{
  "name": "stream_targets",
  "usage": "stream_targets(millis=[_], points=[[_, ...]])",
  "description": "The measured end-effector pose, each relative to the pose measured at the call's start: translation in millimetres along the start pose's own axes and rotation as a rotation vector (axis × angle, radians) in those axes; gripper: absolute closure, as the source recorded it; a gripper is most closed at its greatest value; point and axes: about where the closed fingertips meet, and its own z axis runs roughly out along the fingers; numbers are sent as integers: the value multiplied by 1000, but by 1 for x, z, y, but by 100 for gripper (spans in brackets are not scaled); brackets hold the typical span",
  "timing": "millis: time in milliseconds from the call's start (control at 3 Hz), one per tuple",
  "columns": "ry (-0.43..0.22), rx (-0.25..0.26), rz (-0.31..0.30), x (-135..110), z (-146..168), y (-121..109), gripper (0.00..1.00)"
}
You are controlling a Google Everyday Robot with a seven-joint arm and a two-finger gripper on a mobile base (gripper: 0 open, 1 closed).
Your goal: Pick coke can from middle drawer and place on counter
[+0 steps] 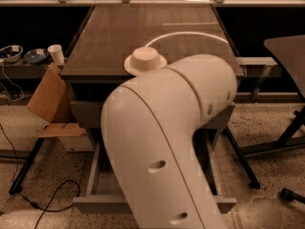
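My big cream arm fills the middle of the camera view and covers most of the open middle drawer. The gripper is hidden behind the arm, down in the drawer area. The coke can is hidden from view. The counter is the dark glossy top of the grey cabinet, with a pale curved streak. A white upturned bowl sits at its front edge.
A cardboard box leans at the cabinet's left. A paper cup and bowls stand on a low shelf at the left. A black cable lies on the floor. A dark table with legs stands at the right.
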Motion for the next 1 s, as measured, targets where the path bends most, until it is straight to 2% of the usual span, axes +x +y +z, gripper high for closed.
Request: stream_targets(millis=[333,667,1000], points=[[-135,26,34,-15,-81,-17,100],[-212,44,38,-20,-133,-27,100],[-262,31,-4,-25,-177,-30,100]])
